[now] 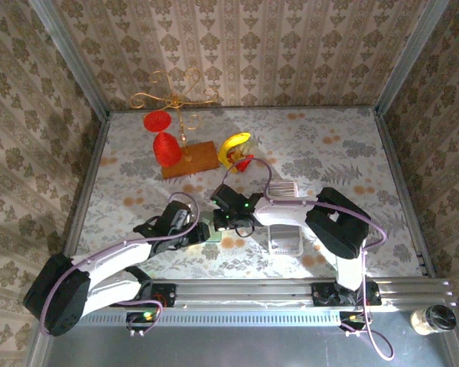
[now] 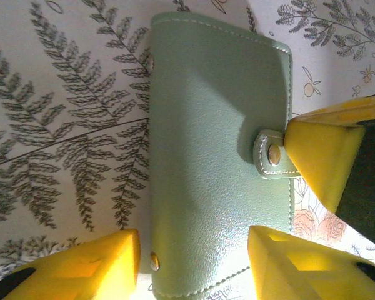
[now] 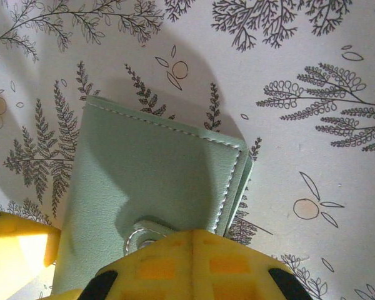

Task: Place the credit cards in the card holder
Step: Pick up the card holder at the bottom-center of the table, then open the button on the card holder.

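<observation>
With my left tool [image 2: 194, 250] spread astride the card holder [image 2: 219, 125] to steady it, my right tool [image 3: 194, 240], pressed together, should pry the snap tab [image 2: 272, 155] up gently.

gold wire stand [image 1: 177, 99] on a wooden block [image 1: 191, 160], yellow curved piece [image 1: 234, 145] just beside.

The desk [image 1: 352, 153] is covered by a pale cloth printed with ferns and flowers. A wooden block [image 1: 191, 159] stands toward its far side, with a yellow curved thing [image 1: 233, 145] just right of it. Nearer than the block and slightly to its right, the closed green card holder [image 2: 219, 156] lies flat. A ribbed white basket lies further right.
</observation>
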You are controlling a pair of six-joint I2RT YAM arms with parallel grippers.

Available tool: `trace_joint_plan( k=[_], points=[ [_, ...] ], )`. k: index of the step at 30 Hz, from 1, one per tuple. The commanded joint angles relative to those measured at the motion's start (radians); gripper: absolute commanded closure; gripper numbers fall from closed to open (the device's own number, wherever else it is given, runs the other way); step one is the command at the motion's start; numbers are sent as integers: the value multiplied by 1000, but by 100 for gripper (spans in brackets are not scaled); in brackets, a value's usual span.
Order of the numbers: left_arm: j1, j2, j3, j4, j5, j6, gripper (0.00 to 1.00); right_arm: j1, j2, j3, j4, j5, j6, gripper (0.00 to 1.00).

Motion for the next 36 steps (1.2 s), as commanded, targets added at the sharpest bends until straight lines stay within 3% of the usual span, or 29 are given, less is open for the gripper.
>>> trace_joint_plan(
  k=[1,14,19,27,28,32,36],
  points=[
    [-20,38,-5,76,35,-26,52,-6,14,-50,-8,8,38,100],
    [-32,50,-45,288,50,-128,59,-9,-10,-133,90,-7,103,100],
    [-33,13,-48,275,31,-129,68,-9,-29,-153,110,-3,117,100],
    [-50,-67,-51,264,40,-100,99,-13,-113,-184,179,-12,98,100],
    [-52,-77,-45,251,42,-88,100,-13,-138,-191,182,0,94,99],
    [-55,-143,-24,172,29,-36,100,-13,-289,-250,200,38,67,72],
    [-65,-219,-6,132,10,11,100,-12,-406,-252,137,27,46,56]
  ],
)
